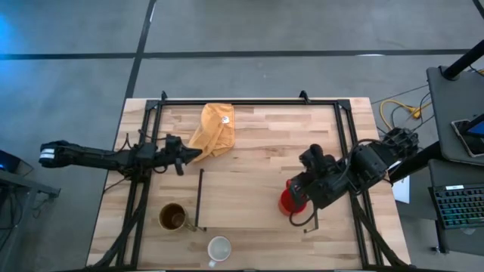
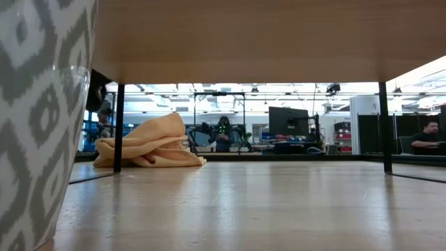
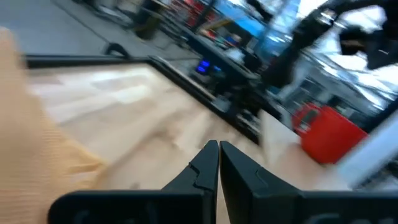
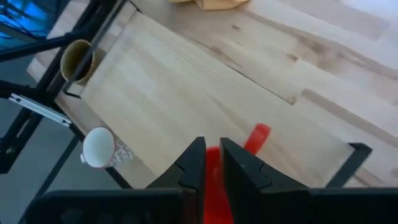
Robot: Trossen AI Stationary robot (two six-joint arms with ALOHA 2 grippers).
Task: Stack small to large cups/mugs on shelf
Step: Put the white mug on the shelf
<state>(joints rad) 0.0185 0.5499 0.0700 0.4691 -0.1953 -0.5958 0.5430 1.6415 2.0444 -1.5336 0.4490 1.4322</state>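
Right gripper (image 1: 296,202), fingers nearly closed on the small red handled mug (image 1: 288,201) at the light-wood shelf board's (image 1: 249,198) end: a rim-only pinch may slip. Left gripper (image 1: 178,156) moves closed, empty.

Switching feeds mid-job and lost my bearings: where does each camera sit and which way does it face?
High: overhead, straight down; both arms, shelf, red mug.
Low: at tabletop height under the shelf, facing the room; cloth, no arms.
Left wrist: past the shut left gripper toward the red mug.
Right wrist: down past the right gripper on the red mug.
Shared: both wrist views show the red mug.
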